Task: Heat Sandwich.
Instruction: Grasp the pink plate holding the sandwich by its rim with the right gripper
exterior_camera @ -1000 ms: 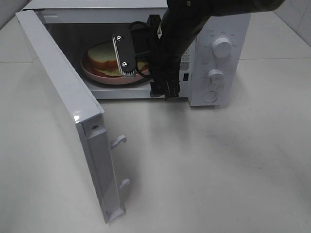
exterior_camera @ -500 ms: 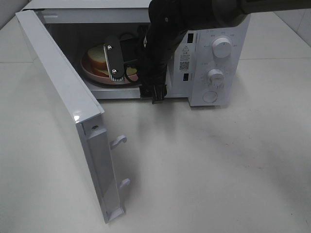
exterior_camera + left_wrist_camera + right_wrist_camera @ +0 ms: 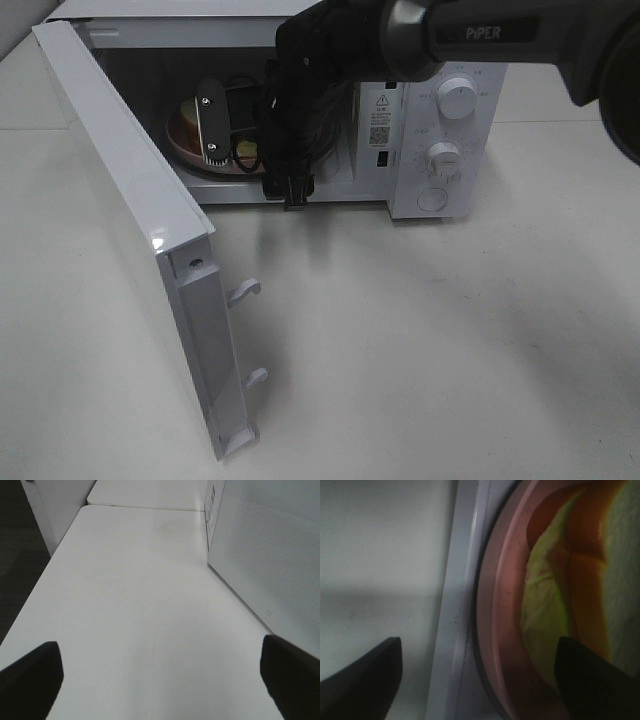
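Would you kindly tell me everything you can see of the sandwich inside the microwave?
The sandwich is thick white bread with a golden-brown crust and a pale green leaf poking out at its edge. It rests on the round pink plate inside the open microwave. The right gripper, jaws apart, stands in front and hides most of it from the high camera; no grip on it shows.

Black right arm [image 3: 470,35] lettered PiPER in white, with black cables [image 3: 288,115]
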Tool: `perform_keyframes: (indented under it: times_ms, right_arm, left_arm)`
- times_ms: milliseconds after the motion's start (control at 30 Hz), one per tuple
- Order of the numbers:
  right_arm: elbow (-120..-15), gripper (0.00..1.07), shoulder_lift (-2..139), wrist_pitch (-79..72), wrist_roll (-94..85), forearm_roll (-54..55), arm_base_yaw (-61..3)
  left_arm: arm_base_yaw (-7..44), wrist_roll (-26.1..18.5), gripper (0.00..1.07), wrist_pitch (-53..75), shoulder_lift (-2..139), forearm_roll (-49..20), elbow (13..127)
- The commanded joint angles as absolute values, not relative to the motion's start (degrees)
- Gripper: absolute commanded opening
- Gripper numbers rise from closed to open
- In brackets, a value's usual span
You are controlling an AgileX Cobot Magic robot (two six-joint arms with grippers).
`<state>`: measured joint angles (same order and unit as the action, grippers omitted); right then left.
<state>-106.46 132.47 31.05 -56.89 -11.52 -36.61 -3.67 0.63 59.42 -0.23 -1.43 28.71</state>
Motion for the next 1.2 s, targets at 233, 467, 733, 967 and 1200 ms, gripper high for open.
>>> perform_keyframes:
  times_ms: [233, 467, 733, 967, 1200]
  right_arm:
    - [-109.5, 0.79, 135.5, 30.7, -56.4, -11.3, -36.6]
    - [-111.9, 0.78, 137.9, 29.7, -56.9, -11.3, -36.7]
    - [-114.0, 0.73, 139.5, 29.9, -56.3, -10.2, -36.8]
    - [-114.0, 0.18, 139.5, 31.1, -55.2, -10.0, -36.8]
    - [-113.9, 0.00, 139.5, 32.7, -53.5, -10.0, -36.8]
  left_arm:
    - [-3.7, 0.6, 0.99, 59.2, -1.6, -1.7, 28.4]
    - [-3.7, 0.6, 0.99, 59.2, -1.6, -1.7, 28.4]
    - [-3.7, 0.6, 0.99, 59.2, -1.6, -1.6, 28.4]
    - [-3.7, 0.6, 0.99, 59.2, -1.6, -1.6, 28.4]
    - [-3.7, 0.6, 0.99, 59.2, -1.6, -1.6, 28.4]
